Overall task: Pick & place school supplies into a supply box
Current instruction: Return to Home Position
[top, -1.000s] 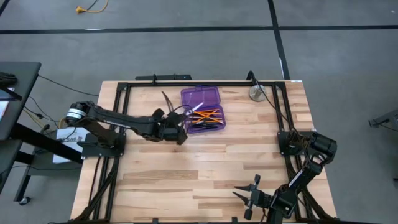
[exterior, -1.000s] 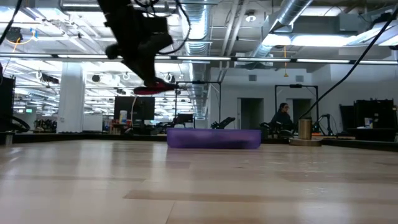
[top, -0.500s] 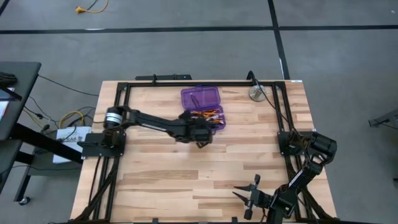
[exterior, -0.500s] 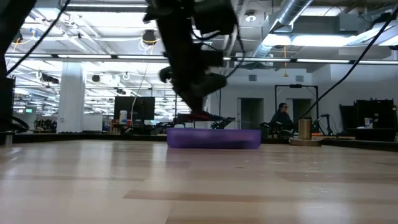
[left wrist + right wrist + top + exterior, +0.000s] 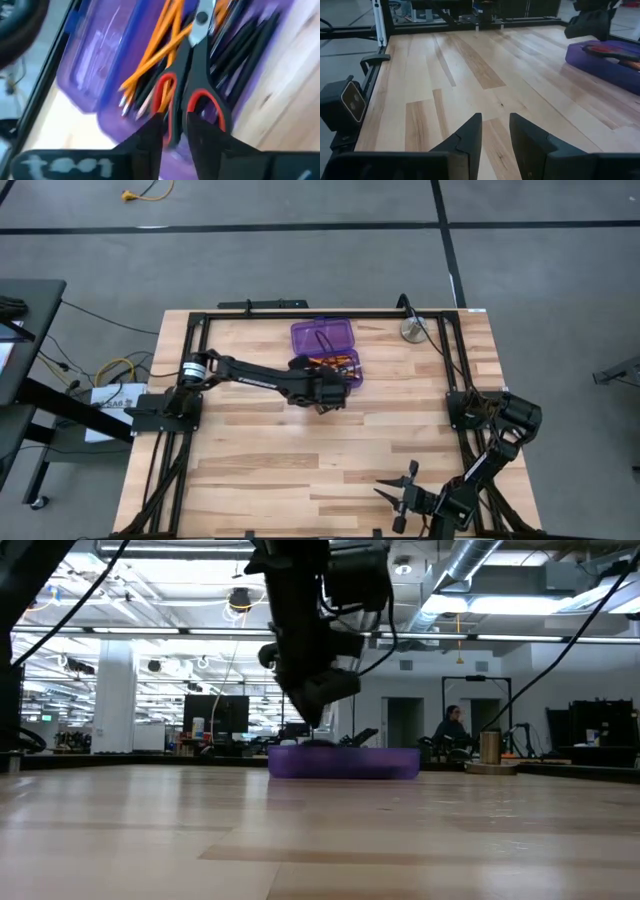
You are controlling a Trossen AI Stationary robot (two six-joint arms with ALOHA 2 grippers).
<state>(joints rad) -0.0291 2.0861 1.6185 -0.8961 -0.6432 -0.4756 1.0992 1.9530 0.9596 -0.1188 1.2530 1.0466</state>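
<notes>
The supply box (image 5: 322,338), a translucent purple case, lies open at the table's far middle. Its near half holds orange pencils (image 5: 155,55), black pens (image 5: 250,45) and the red-handled scissors (image 5: 195,65), which lie on top of the pencils. My left gripper (image 5: 174,132) hangs open just above the scissors' handles, slanting down over the box's near half (image 5: 345,762); its fingertips stand clear of the box in the low view (image 5: 318,720). My right gripper (image 5: 393,485) waits open at the table's near right.
A round silver metal object (image 5: 412,330) stands on the table right of the box. Black frame rails (image 5: 300,313) run along the table's far, left and right sides. Bare wood (image 5: 320,450) spreads between the box and the near edge.
My left gripper has swung toward the table's right edge and sunk over the box's near half, rolling as it went. The scissors, red at its fingertips half a second ago, have left the fingers and now lie in the box on the pencils.
</notes>
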